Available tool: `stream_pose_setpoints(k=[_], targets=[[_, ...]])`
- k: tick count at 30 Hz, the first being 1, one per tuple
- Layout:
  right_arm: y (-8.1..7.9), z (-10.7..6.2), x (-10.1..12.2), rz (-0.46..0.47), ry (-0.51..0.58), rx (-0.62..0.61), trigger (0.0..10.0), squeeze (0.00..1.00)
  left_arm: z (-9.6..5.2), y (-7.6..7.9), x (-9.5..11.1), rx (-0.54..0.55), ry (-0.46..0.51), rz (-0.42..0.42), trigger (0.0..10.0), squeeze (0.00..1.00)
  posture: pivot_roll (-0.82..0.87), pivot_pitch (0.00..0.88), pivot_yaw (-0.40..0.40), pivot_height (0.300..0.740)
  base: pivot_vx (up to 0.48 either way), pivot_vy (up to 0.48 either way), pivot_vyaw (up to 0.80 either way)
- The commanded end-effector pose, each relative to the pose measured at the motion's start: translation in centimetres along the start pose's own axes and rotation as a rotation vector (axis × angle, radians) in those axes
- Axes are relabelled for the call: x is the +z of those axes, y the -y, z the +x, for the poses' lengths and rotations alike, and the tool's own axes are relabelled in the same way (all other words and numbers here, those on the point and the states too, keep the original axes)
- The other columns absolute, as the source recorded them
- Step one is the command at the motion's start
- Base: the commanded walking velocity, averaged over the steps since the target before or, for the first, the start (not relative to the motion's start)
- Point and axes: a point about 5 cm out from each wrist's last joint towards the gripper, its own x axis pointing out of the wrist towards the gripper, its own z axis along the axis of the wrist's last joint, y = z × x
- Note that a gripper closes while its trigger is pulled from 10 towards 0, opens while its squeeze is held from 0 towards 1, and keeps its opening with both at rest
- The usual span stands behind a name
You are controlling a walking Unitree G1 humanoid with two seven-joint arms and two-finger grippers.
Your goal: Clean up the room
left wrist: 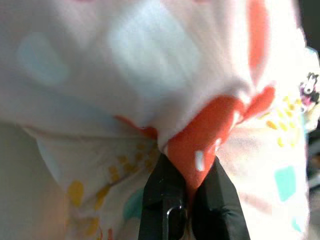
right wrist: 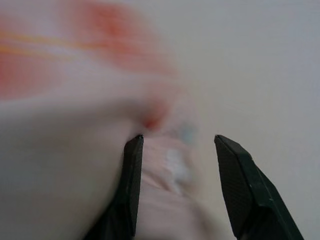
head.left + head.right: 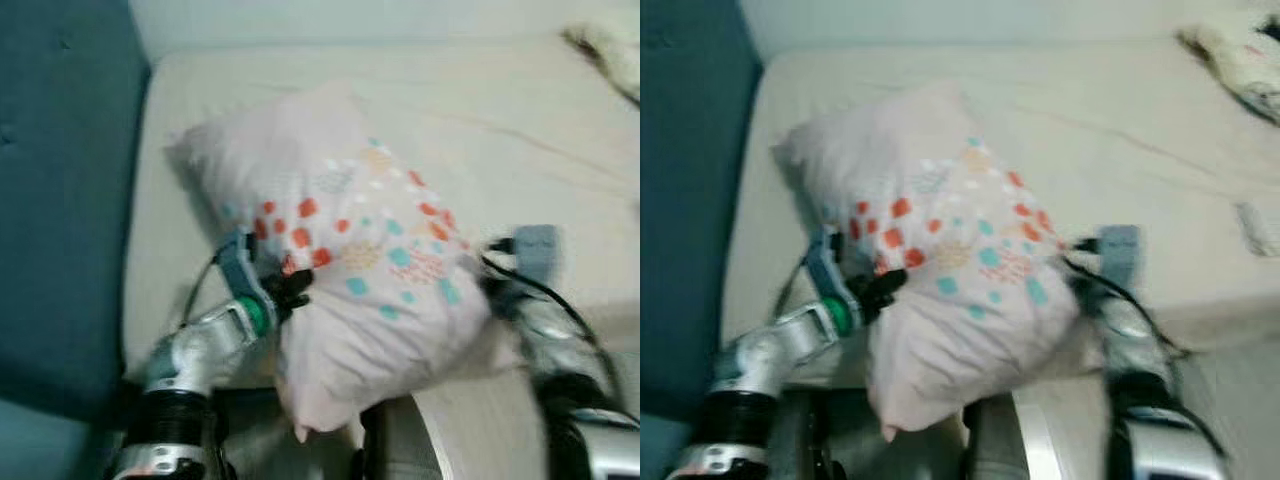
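Both arms are bent up in front of the robot with the pillow [image 3: 350, 270] between them, over the bed's [image 3: 520, 130] front edge near its left corner. The left pincer [image 1: 189, 175] is clamped tight on a pinch of the pillow's orange-spotted cover at its lower left side. The right pincer [image 2: 175, 150] sits at the pillow's right side with its fingers apart around a bulge of fabric, one finger touching it. Everything's pretty blurry. The teal headboard [image 3: 60, 200] runs along the bed's left edge, and some crumpled fabric [image 3: 1240, 60] lies at the far right corner.
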Motion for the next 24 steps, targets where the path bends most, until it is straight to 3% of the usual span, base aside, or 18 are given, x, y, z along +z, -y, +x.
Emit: stream_pose_setpoints(k=[1, 2, 4, 7, 8, 11, 13, 14, 15, 16, 18, 19, 20, 22, 24], targets=[[-0.7, 0.3, 0.2, 0.101, -0.015, 0.038, 10.0, 0.0, -0.3, 0.9, 0.1, -0.058, -0.014, 0.019, 0.0, 0.0, 0.04, 0.116, 0.076, 0.586, 0.0, 0.0, 0.0], [-0.7, 0.3, 0.2, 0.101, -0.015, 0.038, 10.0, 0.0, -0.3, 0.9, 0.1, -0.058, -0.014, 0.019, 0.0, 0.0, 0.04, 0.116, 0.076, 0.586, 0.0, 0.0, 0.0], [-2.0, 0.8, 0.9, 0.279, -0.001, 0.123, 10.0, 0.0, -0.7, 1.3, 0.4, -0.08, -0.027, 0.108, 0.0, 0.0, 0.05, 0.107, 0.068, 0.586, 0.0, 0.0, 0.0], [-2.6, 0.9, 1.2, 0.348, 0.002, 0.162, 10.0, 0.0, -0.8, 1.5, 0.4, -0.087, -0.032, 0.143, 0.0, 0.0, 0.05, 0.106, 0.065, 0.586, 0.0, 0.0, 0.0], [-3.6, 1.1, 1.4, 0.425, -0.003, 0.219, 10.0, 0.0, -0.9, 2.4, 1.0, -0.122, -0.011, 0.186, 0.0, 0.0, 0.06, 0.101, 0.057, 0.586, 0.0, 0.0, 0.0], [-4.5, 1.2, 1.6, 0.472, -0.009, 0.255, 10.0, 0.0, -1.0, 3.6, 1.9, -0.161, 0.027, 0.246, 0.0, 0.0, 0.06, 0.1, 0.055, 0.586, 0.0, 0.0, 0.0], [-5.7, 1.5, 2.4, 0.535, 0.006, 0.299, 10.0, 0.0, -1.3, 6.2, 4.2, -0.249, 0.127, 0.331, 0.0, 0.0, 0.05, 0.096, 0.055, 0.586, 0.0, 0.0, 0.0], [-5.7, 1.5, 2.4, 0.535, 0.006, 0.299, 10.0, 0.0, -1.3, 6.2, 4.2, -0.249, 0.127, 0.331, 0.0, 0.0, 0.05, 0.096, 0.055, 0.586, 0.0, 0.0, 0.0], [-6.2, 1.7, 3.2, 0.578, 0.026, 0.297, 10.0, 0.0, -1.5, 7.8, 6.1, -0.29, 0.197, 0.389, 0.0, 0.0, 0.05, 0.089, 0.049, 0.586, 0.0, 0.0, 0.0], [-6.2, 1.7, 3.2, 0.578, 0.026, 0.297, 10.0, 0.0, -1.5, 7.8, 6.1, -0.29, 0.197, 0.389, 0.0, 0.0, 0.05, 0.089, 0.049, 0.586, 0.0, 0.0, 0.0], [-6.8, 2.1, 4.2, 0.63, 0.042, 0.282, 10.0, 0.0, -1.8, 10.0, 8.7, -0.333, 0.29, 0.452, 0.0, 0.0, 0.05, 0.085, 0.046, 0.586, 0.0, 0.0, 0.0], [-6.8, 2.1, 4.2, 0.63, 0.042, 0.282, 10.0, 0.0, -1.8, 10.0, 8.7, -0.333, 0.29, 0.452, 0.0, 0.0, 0.05, 0.085, 0.046, 0.586, 0.0, 0.0, 0.0], [-7.1, 2.2, 4.7, 0.643, 0.045, 0.27, 10.0, 0.0, -1.8, 10.9, 10.0, -0.349, 0.333, 0.488, 0.0, 0.0, 0.05, 0.083, 0.048, 0.586, 0.0, 0.0, 0.0], [-7.6, 2.5, 6.4, 0.679, 0.092, 0.27, 10.0, 0.0, -1.9, 12.3, 11.9, -0.369, 0.396, 0.55, 0.0, 0.0, 0.06, 0.082, 0.048, 0.586, 0.0, 0.0, 0.0], [-7.7, 2.8, 8.6, 0.706, 0.161, 0.271, 10.0, 0.0, -2.1, 12.7, 12.9, -0.354, 0.431, 0.601, 0.0, 0.0, 0.06, 0.082, 0.051, 0.586, 0.0, 0.0, 0.0]])
